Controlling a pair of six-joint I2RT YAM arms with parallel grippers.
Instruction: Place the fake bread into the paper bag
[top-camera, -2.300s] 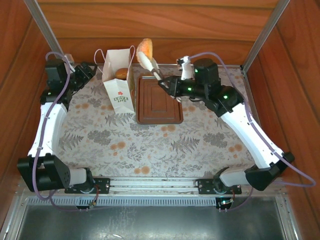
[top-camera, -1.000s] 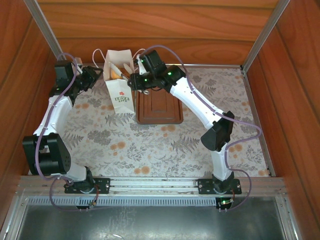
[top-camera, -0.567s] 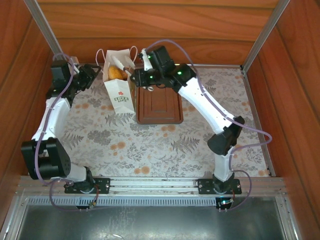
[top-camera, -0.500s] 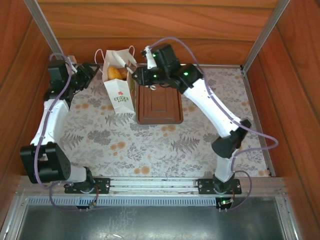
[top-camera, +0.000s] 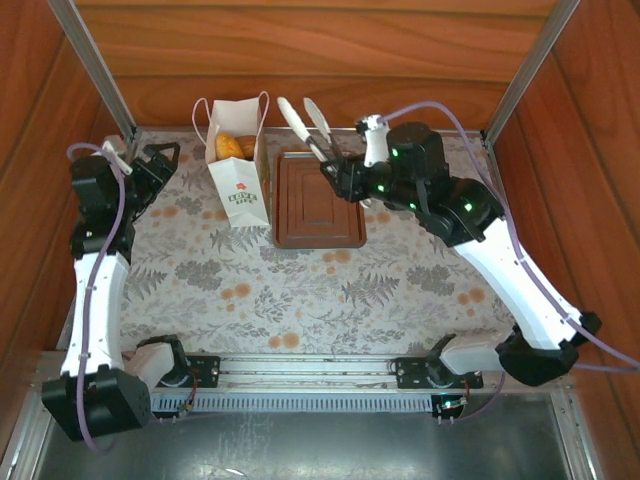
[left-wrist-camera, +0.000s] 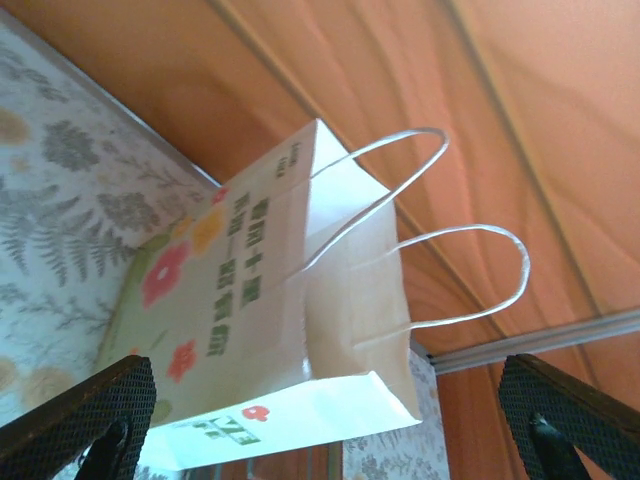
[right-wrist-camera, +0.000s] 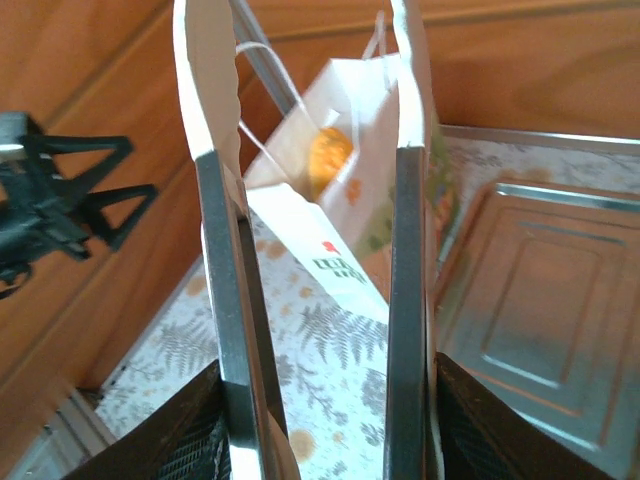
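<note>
At six o'clock, nearest the robot, a leaf-and-flower tablecloth (top-camera: 300, 290) covers the table. Farther in, toward twelve o'clock, a brown rectangular tray (top-camera: 320, 205) lies flat on the cloth. Its left edge is just beside the paper bag (top-camera: 240, 190), which stands upright at about eleven o'clock with its mouth open.

At nine o'clock of the bag, the left gripper (top-camera: 162, 160) hangs apart from it, jaws spread wide and gripping nothing. Its wrist view faces the bag's printed side.

At one o'clock of the tray, over its far edge, the right gripper (top-camera: 335, 172) is clamped on the metal tongs (top-camera: 298, 125). Their two blades stand parted and point toward eleven o'clock, ending near the bag's right rim.

The fake bread (top-camera: 232, 147) lies inside the bag's mouth, where golden and brown pieces show from above.
</note>
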